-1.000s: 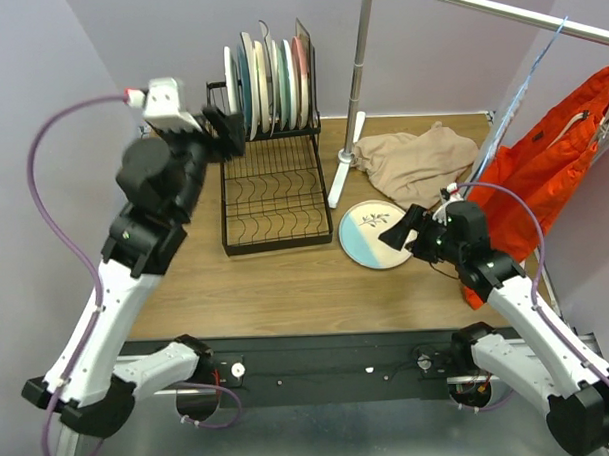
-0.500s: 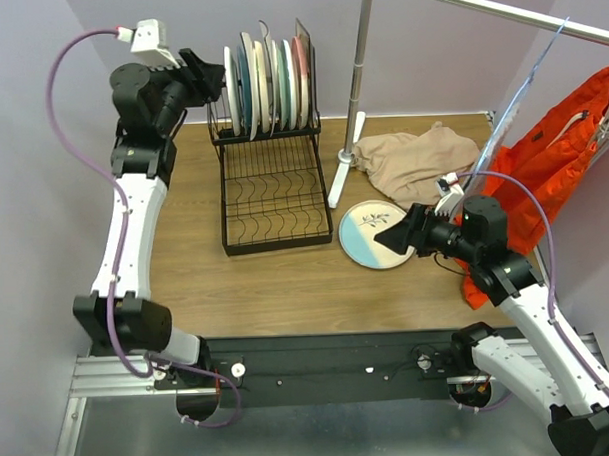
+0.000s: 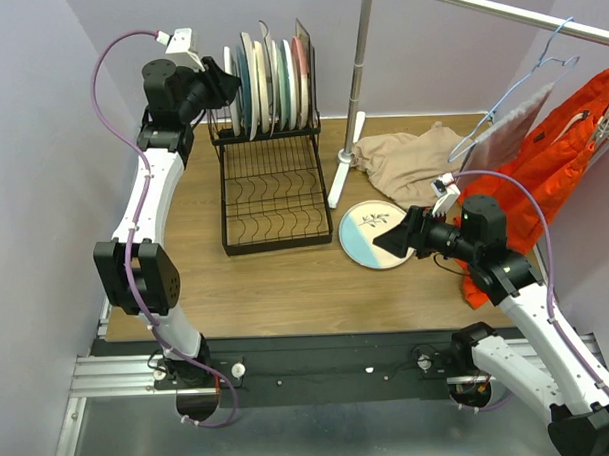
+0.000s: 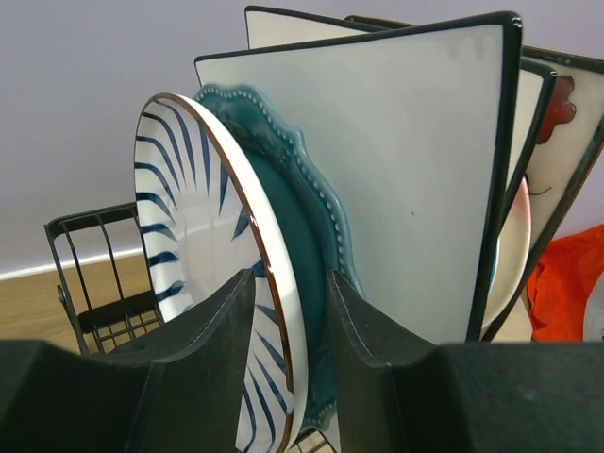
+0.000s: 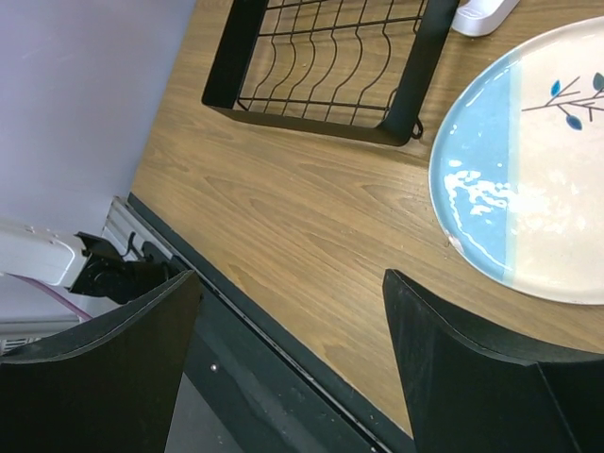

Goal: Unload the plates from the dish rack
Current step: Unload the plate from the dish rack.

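Several plates (image 3: 269, 84) stand on edge in the upper basket of the black dish rack (image 3: 275, 194). My left gripper (image 3: 223, 91) is at the basket's left end. In the left wrist view it (image 4: 289, 278) is closing, and its fingers straddle the rim of the white plate with dark stripes (image 4: 189, 226). The scalloped teal plate (image 4: 283, 198) stands just behind it, then a square plate (image 4: 425, 170). A cream-blue plate (image 3: 370, 236) lies flat on the table. My right gripper (image 3: 390, 242) is open and empty, hovering over that plate's near edge (image 5: 528, 179).
The rack's lower tray (image 5: 311, 118) holds no plates. A metal clothes-rail stand (image 3: 355, 96) rises right of the rack. A beige cloth (image 3: 417, 159) lies behind the flat plate. An orange garment (image 3: 563, 169) and a wire hanger (image 3: 520, 100) hang at the right.
My left arm has stretched out and swung its gripper down to the rack's left end, onto the striped plate's rim. My right gripper has edged left over the flat plate.
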### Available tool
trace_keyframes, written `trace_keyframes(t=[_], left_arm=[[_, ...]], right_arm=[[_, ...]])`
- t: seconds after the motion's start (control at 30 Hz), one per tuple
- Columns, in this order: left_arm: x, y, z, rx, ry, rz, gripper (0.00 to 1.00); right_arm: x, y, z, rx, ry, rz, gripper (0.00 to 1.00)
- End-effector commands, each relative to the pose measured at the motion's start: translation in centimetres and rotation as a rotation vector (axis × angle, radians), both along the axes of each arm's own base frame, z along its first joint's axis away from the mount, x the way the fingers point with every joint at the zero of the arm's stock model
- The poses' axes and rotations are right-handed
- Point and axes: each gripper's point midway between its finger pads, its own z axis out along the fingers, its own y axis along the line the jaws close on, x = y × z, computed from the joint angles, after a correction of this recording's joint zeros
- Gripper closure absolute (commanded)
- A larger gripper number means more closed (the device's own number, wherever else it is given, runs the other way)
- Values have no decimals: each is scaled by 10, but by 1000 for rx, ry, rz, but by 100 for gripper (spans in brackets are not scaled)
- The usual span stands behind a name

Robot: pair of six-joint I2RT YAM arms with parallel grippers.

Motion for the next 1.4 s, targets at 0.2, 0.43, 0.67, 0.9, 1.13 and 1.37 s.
trace_keyframes(t=[0.2, 0.43, 0.67, 0.9, 1.13, 1.37], left_arm=[[12, 1, 3, 21, -47, -2, 64], [9, 5, 10, 43, -66, 19, 90], [2, 6, 38, 56, -126, 20, 100], [-9, 14, 72, 90, -183, 74, 100], [-21, 8, 97, 100, -238, 59, 100], [-35, 13, 129, 95, -286, 90, 100]], right_arm=[[0, 1, 9, -3, -56, 23, 13], [0, 0, 6, -6, -50, 12, 13], [-2, -1, 8, 6, -49, 2, 13], [-4, -4, 8, 14, -56, -20, 13], [-6, -5, 10, 17, -58, -25, 13], [-8, -5, 8, 17, -51, -22, 13]])
